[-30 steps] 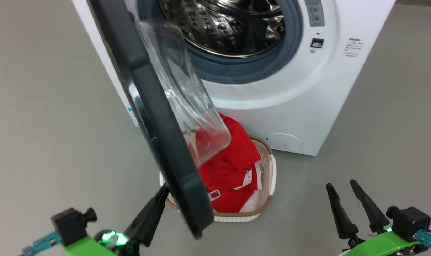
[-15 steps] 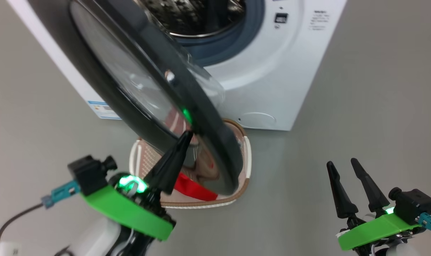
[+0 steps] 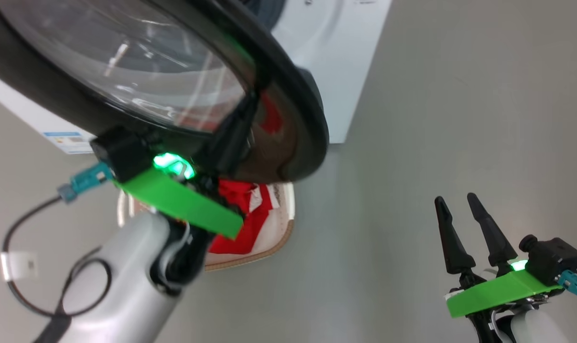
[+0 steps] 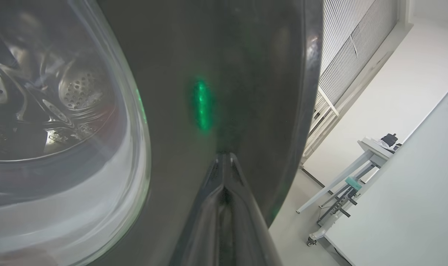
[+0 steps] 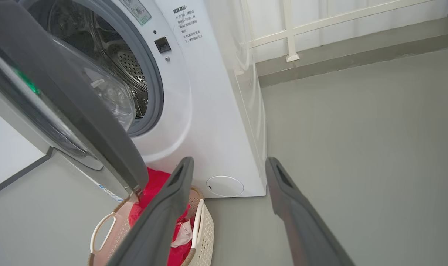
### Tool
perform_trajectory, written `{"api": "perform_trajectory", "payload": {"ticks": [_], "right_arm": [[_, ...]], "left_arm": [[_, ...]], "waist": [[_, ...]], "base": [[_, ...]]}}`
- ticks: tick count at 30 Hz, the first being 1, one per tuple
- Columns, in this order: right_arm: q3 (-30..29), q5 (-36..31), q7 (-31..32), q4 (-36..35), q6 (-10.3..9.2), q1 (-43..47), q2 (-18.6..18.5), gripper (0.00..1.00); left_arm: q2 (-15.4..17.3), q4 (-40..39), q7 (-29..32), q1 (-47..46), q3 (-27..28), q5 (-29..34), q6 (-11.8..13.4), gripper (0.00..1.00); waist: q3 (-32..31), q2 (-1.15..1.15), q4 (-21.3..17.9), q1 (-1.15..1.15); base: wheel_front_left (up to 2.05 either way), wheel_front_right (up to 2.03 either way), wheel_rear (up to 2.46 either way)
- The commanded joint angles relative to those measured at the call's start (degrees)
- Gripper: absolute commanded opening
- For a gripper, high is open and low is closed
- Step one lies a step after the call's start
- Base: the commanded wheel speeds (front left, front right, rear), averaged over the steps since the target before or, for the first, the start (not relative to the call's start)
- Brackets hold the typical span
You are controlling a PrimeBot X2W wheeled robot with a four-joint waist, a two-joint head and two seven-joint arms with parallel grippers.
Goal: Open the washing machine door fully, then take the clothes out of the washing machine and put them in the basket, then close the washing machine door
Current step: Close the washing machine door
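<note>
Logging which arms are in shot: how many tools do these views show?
2. The left tool, shut, touches the black rim of the washing machine door; the right tool, open, hangs over the floor, touching nothing.

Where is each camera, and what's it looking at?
Head view: robot's head, looking down at door, basket, left gripper, right gripper.
Left wrist view: left wrist, close against the door, shut fingers ahead.
Right wrist view: right wrist, facing the washing machine between open fingers.
Head and right wrist views both show the basket.
</note>
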Motion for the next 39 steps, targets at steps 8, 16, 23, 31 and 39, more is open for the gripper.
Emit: {"api": "perform_trajectory", "payload": {"ticks": [8,16,23,31,39], "right_arm": [[0.59,0.49,-0.37,-1.36,0.36,-1.86,0.74,1.00],[0.63,0.55,-0.37,-1.28,0.36,-2.52,1.34,1.00],[0.17,0.50,-0.37,-1.27,0.36,-2.33,1.55,1.00],[-0.16,0.07,-0.37,-0.99,0.36,-0.85,0.77,1.00],[-0.38,-0.20,-0.37,-0.81,0.36,1.14,-0.67,1.00]], "left_arm": [[-1.92,5.94,-0.28,-8.90,5.56,3.43,-0.33,0.00],[-4.21,11.53,-0.28,-13.91,8.86,6.18,-0.33,0.00],[-4.16,13.03,-0.28,-12.62,9.69,7.68,-0.33,0.00],[-3.58,12.24,-0.28,-3.38,12.00,9.27,-0.33,0.00],[-4.41,11.06,-0.28,9.50,17.27,11.96,-0.33,0.00]], "waist": [[3.13,0.00,-4.54,0.00],[3.75,0.00,-5.68,0.00],[2.94,0.00,-5.51,0.00],[0.19,0.00,-3.72,0.00],[-2.92,0.00,-1.01,0.00]], "base": [[0.00,0.00,0.00],[0.00,0.00,0.00],[0.00,0.00,0.00],[0.00,0.00,0.00],[0.00,0.00,0.00]]}}
